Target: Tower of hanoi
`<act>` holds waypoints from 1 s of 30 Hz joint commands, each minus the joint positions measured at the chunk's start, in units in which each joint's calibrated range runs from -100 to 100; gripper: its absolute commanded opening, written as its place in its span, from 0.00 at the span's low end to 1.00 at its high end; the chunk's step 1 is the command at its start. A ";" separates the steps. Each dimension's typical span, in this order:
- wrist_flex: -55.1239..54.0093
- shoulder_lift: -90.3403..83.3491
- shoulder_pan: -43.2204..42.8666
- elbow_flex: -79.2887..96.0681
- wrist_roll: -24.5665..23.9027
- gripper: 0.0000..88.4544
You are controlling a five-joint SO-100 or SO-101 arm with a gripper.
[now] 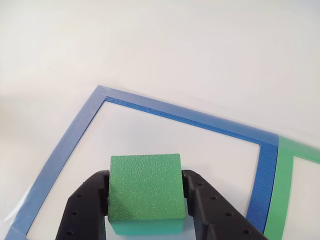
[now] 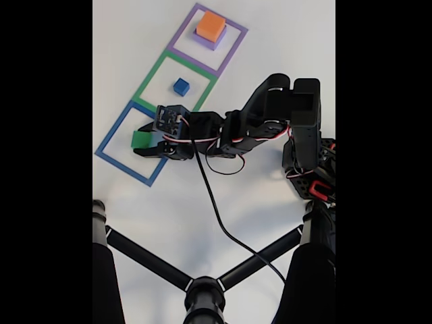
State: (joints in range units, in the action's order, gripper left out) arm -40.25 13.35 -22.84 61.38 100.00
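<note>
Your gripper (image 1: 146,210) has its black, hole-dotted plastic jaws closed against both sides of the green cube (image 1: 145,186), a matte, grainy block squarely between them, inside the blue square (image 1: 65,140). Farther along sit a small blue cube (image 2: 180,86) and an orange block (image 2: 211,25) stacked on purple.

three taped squares in a diagonal row on table (image 2: 270,40): near-left square (image 2: 108,143) holds a cube (image 2: 140,139) between claw (image 2: 143,138) fingers, middle square (image 2: 150,82) holds a small cube (image 2: 180,86), far-right square (image 2: 233,42) holds two stacked blocks (image 2: 211,30)
</note>
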 commanded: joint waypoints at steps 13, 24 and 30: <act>4.35 -7.50 0.76 -2.09 0.00 0.25; 37.45 -32.74 0.92 -7.63 0.00 0.18; 55.50 -45.96 3.51 -8.17 0.00 0.00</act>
State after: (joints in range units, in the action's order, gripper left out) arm 5.42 -23.09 -21.96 55.87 100.00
